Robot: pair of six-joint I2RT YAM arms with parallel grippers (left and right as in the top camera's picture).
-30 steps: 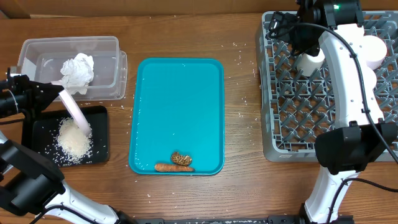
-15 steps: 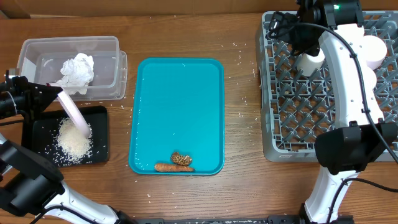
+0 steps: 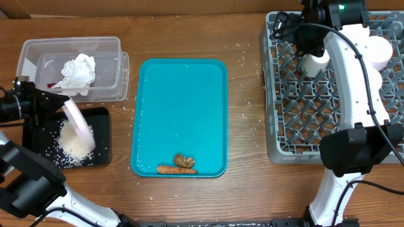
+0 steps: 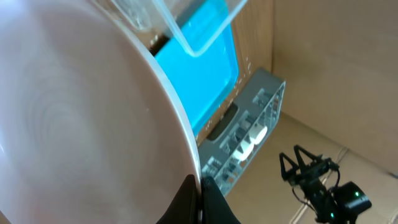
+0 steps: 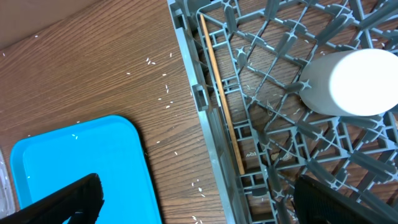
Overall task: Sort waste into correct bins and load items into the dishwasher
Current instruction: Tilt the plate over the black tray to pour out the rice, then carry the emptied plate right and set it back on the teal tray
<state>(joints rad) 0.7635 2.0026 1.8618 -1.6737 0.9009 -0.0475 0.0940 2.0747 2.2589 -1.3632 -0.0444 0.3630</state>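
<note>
A carrot piece and brown lump are lying at the teal tray's near end. The left gripper is clamping the tilted plate above rice on the black tray. Farther, the right gripper is hanging open over the dish rack.

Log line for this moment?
left gripper: shut on round white plate, tilted over flat black tray; right gripper: open over grey dish rack edge
</note>
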